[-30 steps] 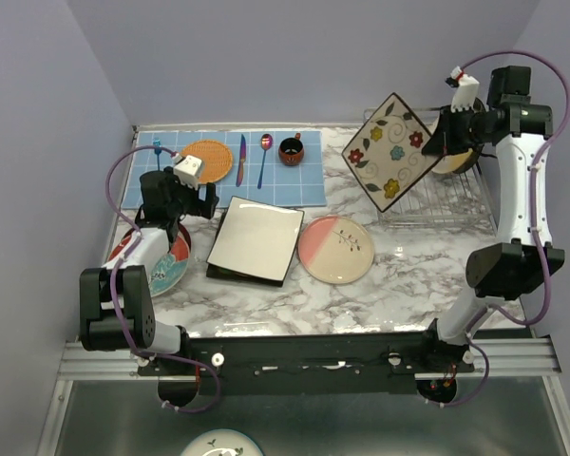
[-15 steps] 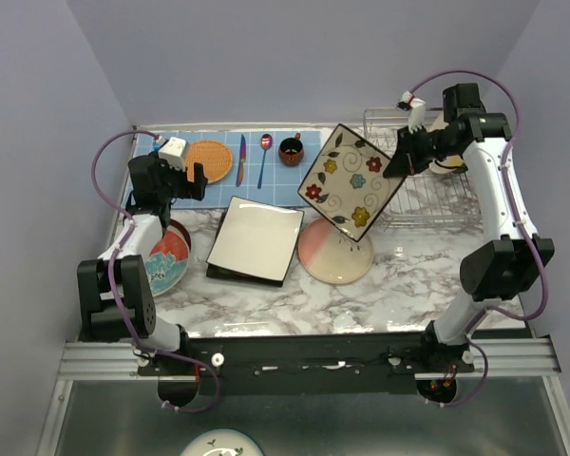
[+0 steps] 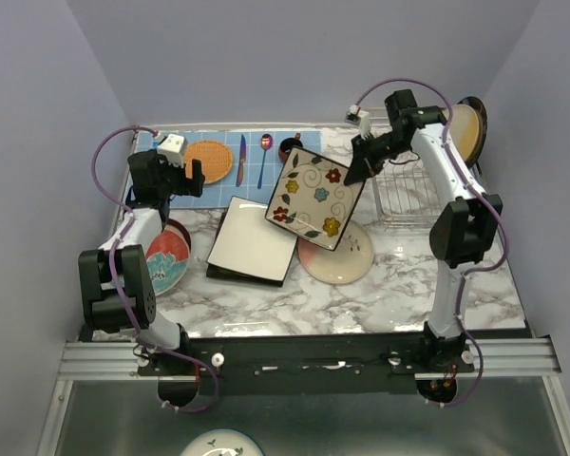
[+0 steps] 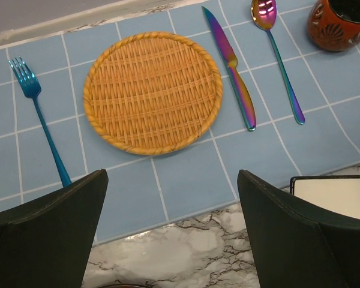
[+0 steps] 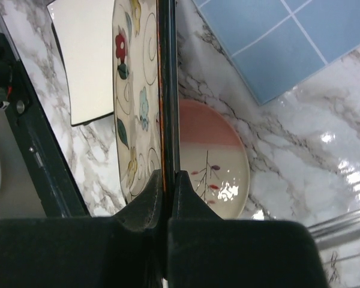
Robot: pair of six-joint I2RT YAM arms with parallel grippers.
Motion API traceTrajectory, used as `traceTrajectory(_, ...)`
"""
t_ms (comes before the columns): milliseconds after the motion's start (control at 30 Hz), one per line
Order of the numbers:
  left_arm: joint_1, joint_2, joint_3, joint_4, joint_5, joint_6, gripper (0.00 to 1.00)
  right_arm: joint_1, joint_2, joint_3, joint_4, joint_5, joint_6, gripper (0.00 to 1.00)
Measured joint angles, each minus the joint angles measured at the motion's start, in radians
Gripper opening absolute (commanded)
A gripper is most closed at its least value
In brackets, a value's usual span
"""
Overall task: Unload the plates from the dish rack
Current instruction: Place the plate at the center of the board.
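Pink plate [image 3: 350, 262] partly behind flowered plate [image 3: 313, 195]

The left arm [image 3: 138, 233] reaches forward along the left side; the left gripper [image 4: 171, 180] points nearly level, fingers wide apart, holding nothing; the right arm [image 3: 446, 166] stretches high, bent leftward; the right gripper [image 5: 168, 180] clamps a plate [image 3: 313, 197] by its edge.

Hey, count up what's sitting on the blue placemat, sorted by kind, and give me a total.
On the blue placemat:
Fork: 1
Knife: 1
Spoon: 1
Orange woven round mat: 1
Dark-red cup: 1
Total: 5
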Motion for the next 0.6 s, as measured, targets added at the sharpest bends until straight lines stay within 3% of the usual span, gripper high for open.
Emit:
traceTrajectory(300,0.01,0.016,0.014,-0.002,-0.017,0.005,0.98,0.088,0.196,0.268,0.003,-0.007,0.003,0.01)
traceTrajectory(600,0.01,0.017,0.016,-0.019,-0.033,0.027,0.98,0.129,0.242,0.287,0.012,-0.061,0.025,0.01)
